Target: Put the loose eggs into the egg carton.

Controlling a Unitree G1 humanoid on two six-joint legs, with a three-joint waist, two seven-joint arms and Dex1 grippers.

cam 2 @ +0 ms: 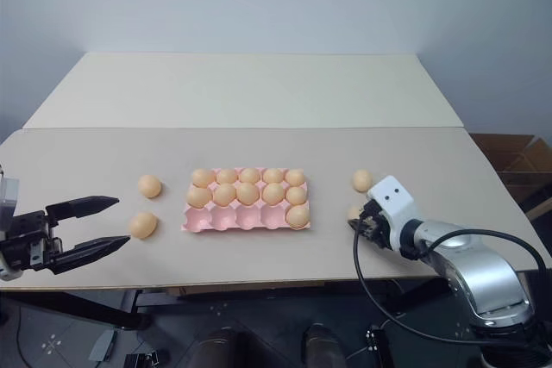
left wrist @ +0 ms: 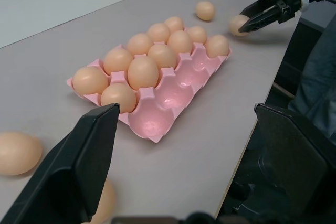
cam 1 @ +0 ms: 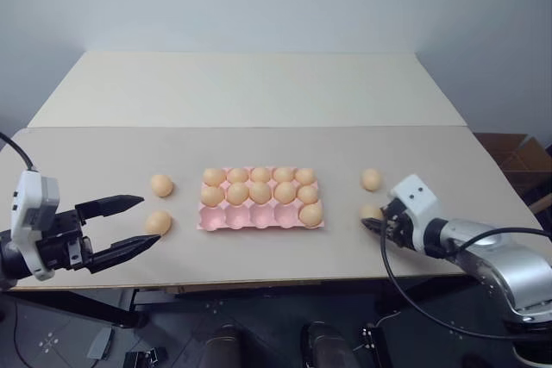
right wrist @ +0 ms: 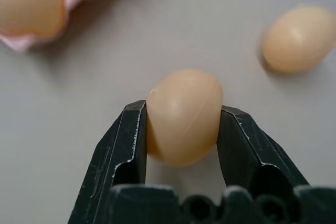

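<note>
Here the right tool [right wrist: 182, 129] is squeezing an egg [right wrist: 184, 116] between its two black fingers, low against the tabletop [cam 1: 259, 114]. Another loose egg [cam 1: 372, 179] is lying just beyond that tool, apart from it. The pink egg carton [cam 1: 259, 218] is sitting between the two tools, holding eleven eggs, with four cups along its near row standing empty. The left tool [cam 1: 129, 226] is hanging with its fingers spread wide, gripping nothing. One egg [cam 1: 159, 222] is resting below its fingertips on the tabletop, and one more egg [cam 1: 161, 185] is lying just past them.
</note>
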